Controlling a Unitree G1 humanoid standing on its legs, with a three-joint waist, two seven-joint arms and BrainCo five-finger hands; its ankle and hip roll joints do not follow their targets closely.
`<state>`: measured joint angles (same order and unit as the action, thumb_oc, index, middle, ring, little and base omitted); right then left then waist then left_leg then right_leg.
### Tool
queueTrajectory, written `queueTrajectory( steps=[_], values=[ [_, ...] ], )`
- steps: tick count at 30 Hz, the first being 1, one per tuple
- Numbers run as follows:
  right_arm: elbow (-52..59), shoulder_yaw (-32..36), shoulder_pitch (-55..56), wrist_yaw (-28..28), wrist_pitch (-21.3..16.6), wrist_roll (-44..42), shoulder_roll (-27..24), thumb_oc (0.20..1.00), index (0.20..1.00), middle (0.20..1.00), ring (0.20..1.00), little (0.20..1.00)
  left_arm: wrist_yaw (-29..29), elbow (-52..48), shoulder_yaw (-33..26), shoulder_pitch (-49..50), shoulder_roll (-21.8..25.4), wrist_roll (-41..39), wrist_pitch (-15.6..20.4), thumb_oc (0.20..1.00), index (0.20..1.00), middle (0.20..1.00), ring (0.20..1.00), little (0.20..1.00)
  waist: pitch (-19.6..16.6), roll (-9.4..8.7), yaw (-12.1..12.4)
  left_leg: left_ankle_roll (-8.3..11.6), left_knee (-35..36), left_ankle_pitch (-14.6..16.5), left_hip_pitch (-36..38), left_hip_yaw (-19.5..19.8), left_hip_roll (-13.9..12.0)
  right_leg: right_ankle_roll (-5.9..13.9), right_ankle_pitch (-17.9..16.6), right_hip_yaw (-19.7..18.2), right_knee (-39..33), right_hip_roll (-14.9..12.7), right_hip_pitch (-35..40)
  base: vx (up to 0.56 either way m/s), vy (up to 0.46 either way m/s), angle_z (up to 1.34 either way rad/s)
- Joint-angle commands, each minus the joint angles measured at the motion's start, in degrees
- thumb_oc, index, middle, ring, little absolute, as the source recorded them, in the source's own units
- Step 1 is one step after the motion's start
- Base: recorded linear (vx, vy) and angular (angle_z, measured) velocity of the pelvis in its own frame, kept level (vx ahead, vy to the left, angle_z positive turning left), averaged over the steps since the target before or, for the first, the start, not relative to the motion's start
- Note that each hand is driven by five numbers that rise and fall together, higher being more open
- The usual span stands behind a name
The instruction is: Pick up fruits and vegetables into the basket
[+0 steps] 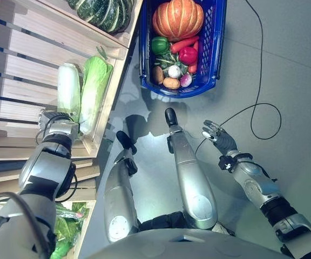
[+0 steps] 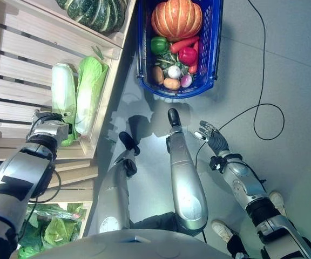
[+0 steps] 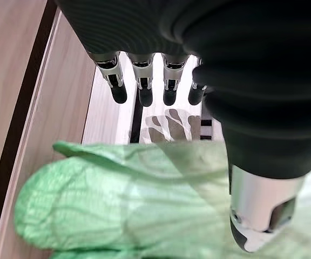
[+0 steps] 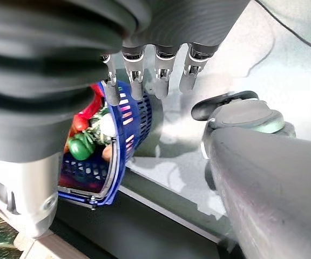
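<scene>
A basket [image 1: 216,48] stood on the floor [image 1: 296,65] ahead of the robot, with a wooden rack [image 1: 31,59] on its left side, just beside it. In the basket a pumpkin [image 1: 178,19] sat at the far end; nearer lay a pepper [image 1: 159,45], a carrot [image 1: 183,44] and several smaller vegetables, packed together. On the rack's upper shelf lay a squash [image 1: 104,12]. On the shelf below, two cabbages [image 1: 95,91] lay side by side, touching. The left hand [image 1: 58,125] hung at their near ends, over the shelf. The right hand [image 1: 215,132] hung over the floor, to the right, well apart from the basket.
</scene>
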<state>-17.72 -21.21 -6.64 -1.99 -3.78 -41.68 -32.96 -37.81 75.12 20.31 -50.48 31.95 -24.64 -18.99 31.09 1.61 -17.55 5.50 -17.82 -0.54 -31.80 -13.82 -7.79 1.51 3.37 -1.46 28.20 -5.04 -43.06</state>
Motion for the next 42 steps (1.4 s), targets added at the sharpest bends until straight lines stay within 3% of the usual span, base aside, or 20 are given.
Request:
queueTrajectory(
  steps=[1,10,11,12,13,14,15,16,25,37,41,42],
  values=[
    [2.4,-1.8,2.5,-1.1,-1.5,-1.2,0.1,1.0,1.0,1.0,1.0,1.0,-2.6,3.4,-1.5,2.2,3.3,1.4,-1.4,1.0,1.0,1.0,1.0,1.0,-1.3,-2.28,-0.4,-0.93,-7.6,5.0,-5.5,1.5,0.8,0.75,5.7,0.0,4.1,1.8,-2.1,0.0,0.0,0.0],
    [2.7,-1.9,2.2,-1.1,-1.6,-2.9,0.7,1.0,1.0,1.0,1.0,1.0,-2.4,3.6,0.3,2.2,2.2,4.8,-3.3,1.0,1.0,1.0,1.0,1.0,-1.3,-2.67,-0.3,-1.13,-8.3,5.3,-6.7,2.0,0.8,0.76,5.4,0.0,4.5,2.0,-3.1,0.0,0.0,0.0],
    [2.7,-1.9,2.2,-1.2,-1.7,-3.0,0.7,1.0,1.0,1.0,1.0,1.0,-2.1,3.6,0.4,2.2,2.0,5.3,-3.2,0.959,0.959,0.959,0.959,0.959,-1.3,-2.65,-0.3,-1.17,-8.4,5.4,-6.8,2.0,0.8,0.74,5.5,0.0,4.6,2.0,-3.3,0.0,0.0,0.0],
    [2.6,-1.9,2.1,-1.2,-1.8,-3.2,0.9,1.0,1.0,1.0,1.0,1.0,-1.9,3.5,0.7,2.3,1.7,5.7,-3.2,0.583,0.583,0.583,0.583,0.583,-1.3,-2.64,-0.3,-1.16,-8.4,5.4,-6.8,2.0,0.8,0.74,5.4,0.0,4.5,2.1,-3.3,0.0,0.0,0.0],
    [2.6,-1.9,2.1,-1.2,-1.8,-3.2,0.9,1.0,1.0,1.0,1.0,1.0,-1.7,3.5,0.8,2.2,1.7,5.9,-3.3,0.564,0.564,0.564,0.564,0.564,-1.3,-2.64,-0.3,-1.16,-8.4,5.4,-6.8,2.0,0.7,0.74,5.4,0.0,4.5,2.1,-3.3,0.0,0.0,0.0],
    [2.4,-1.8,2.0,-1.4,-1.9,-3.4,0.9,1.0,1.0,1.0,1.0,1.0,-1.2,3.7,1.0,2.3,1.6,5.9,-2.8,0.495,0.495,0.495,0.495,0.495,-1.3,-2.61,-0.4,-1.12,-8.5,5.4,-6.9,1.9,0.7,0.73,5.4,0.0,4.6,2.0,-3.5,0.0,0.0,0.0],
    [2.3,-1.9,1.9,-1.3,-1.9,-3.5,0.9,1.0,1.0,1.0,1.0,1.0,-0.6,3.9,1.3,2.3,1.4,6.3,-2.5,0.385,0.385,0.385,0.385,0.385,-1.3,-2.56,-0.4,-1.11,-8.5,5.4,-6.9,1.9,0.7,0.72,5.4,0.0,4.7,2.1,-3.5,0.0,0.0,0.0],
    [2.1,-1.9,1.9,-1.5,-1.9,-3.4,0.9,1.0,1.0,1.0,1.0,1.0,0.4,4.0,1.5,2.3,1.2,6.6,-1.8,0.2,0.2,0.2,0.2,0.2,-1.3,-2.47,-0.5,-1.07,-8.4,5.5,-6.7,1.8,0.6,0.74,5.5,0.0,4.6,2.0,-3.4,0.0,0.0,0.0],
    [1.5,-2.1,1.5,-1.5,-2.6,-3.6,1.2,1.0,1.0,1.0,1.0,1.0,5.4,4.6,2.4,2.5,-0.4,7.6,-0.4,0.2,0.2,0.2,0.2,0.2,-1.3,-2.56,-0.6,-0.93,-8.1,5.3,-6.4,1.4,0.3,0.81,5.1,0.2,4.2,2.0,-3.3,0.0,0.0,0.0],
    [1.8,-1.8,1.4,-1.5,-2.3,-3.4,1.0,1.0,1.0,1.0,1.0,1.0,6.6,4.7,2.3,3.0,-1.4,4.6,0.6,0.2,0.2,0.2,0.2,0.2,-1.3,-2.23,-0.9,-0.79,-7.6,5.0,-6.1,1.3,0.4,0.65,5.1,0.0,4.0,2.2,-3.4,0.0,0.0,0.0],
    [2.6,-1.7,1.9,-1.5,-2.6,-2.8,1.0,1.0,1.0,1.0,1.0,1.0,7.1,3.7,0.9,4.4,-1.7,2.3,3.3,0.2,0.2,0.2,0.2,0.2,-1.3,-1.9,-0.8,-0.72,-6.8,4.8,-4.7,1.5,0.5,0.59,5.4,-0.1,3.9,2.1,-2.4,0.0,0.0,0.0],
    [3.0,-1.6,2.2,-1.5,-2.9,-2.6,1.1,1.0,1.0,1.0,1.0,1.0,7.6,2.8,0.2,5.0,-1.8,2.1,5.5,0.2,0.2,0.2,0.2,0.2,-1.3,-1.81,-0.7,-0.72,-6.4,4.7,-4.1,1.6,0.5,0.62,5.5,-0.1,3.8,2.0,-1.8,0.0,0.0,0.0]
  ],
)
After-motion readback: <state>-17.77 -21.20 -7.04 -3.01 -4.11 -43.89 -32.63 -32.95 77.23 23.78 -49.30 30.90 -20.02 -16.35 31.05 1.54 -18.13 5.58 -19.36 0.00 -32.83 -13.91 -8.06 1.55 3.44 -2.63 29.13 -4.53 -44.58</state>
